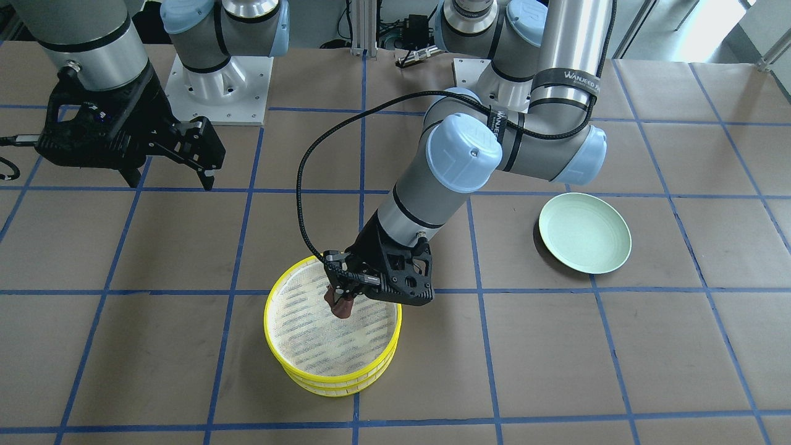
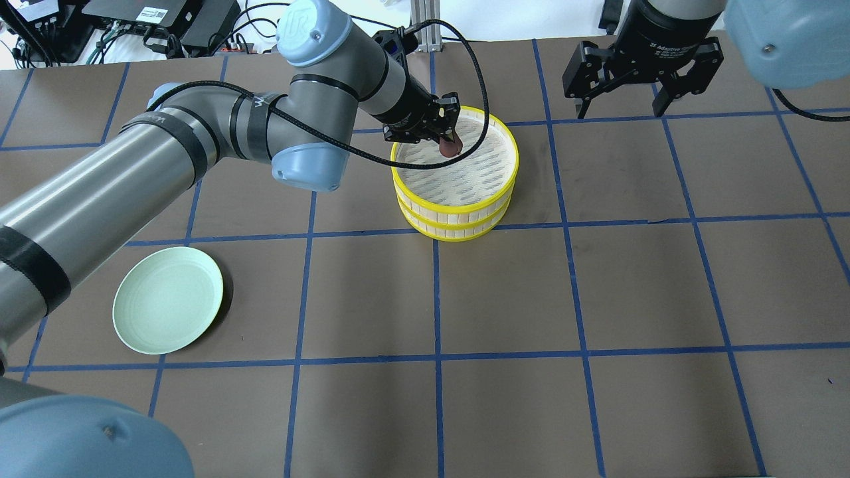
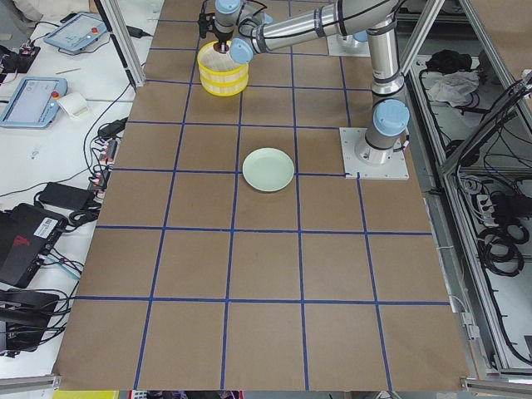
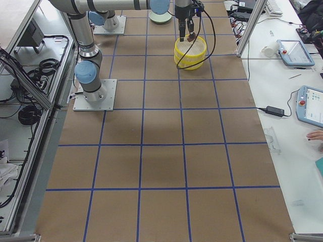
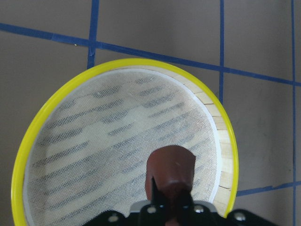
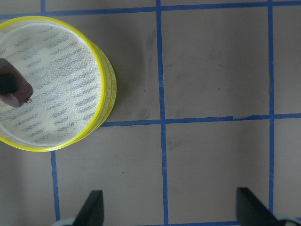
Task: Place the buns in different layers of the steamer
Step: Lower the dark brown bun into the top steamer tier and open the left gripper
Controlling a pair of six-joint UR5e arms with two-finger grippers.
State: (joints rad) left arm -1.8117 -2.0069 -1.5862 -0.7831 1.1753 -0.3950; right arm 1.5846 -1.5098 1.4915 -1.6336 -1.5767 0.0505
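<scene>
One wide table [image 2: 505,299], papered brown and ruled into squares by blue tape, fills most of every view. Its edges lie well out from everything standing on it.

The left arm [image 2: 199,133] stretches long and low across the table, from the robot's left side to just past the middle line. The right arm [image 1: 93,49] hangs high over the robot's right side, well apart from the steamer.

The steamer stands as a stack of two, the upper layer [image 2: 465,179] seated squarely on the lower layer [image 2: 458,231] with their yellow rims in line. Both layers' outer walls show. The stack sits in the half of the table away from the robot, inside the far edge. Bare brown paper shows around it on all sides, with the widest stretch on the robot's right.

A mint-green plate [image 2: 167,309] lies flat on the robot's left, well apart from the stack and partly under the left arm's reach.

The right gripper [image 2: 621,106] points down with its jaws spread wide and only tabletop showing between them.

The left gripper [image 2: 446,136] leans in over the upper rim from the robot's left, its jaws clamped on one end of the brown bun [image 5: 170,167]. The bun hangs end-down inside the ring of the rim, over the mesh floor. It appears raised off the mesh, though the views do not settle whether its tip touches.
</scene>
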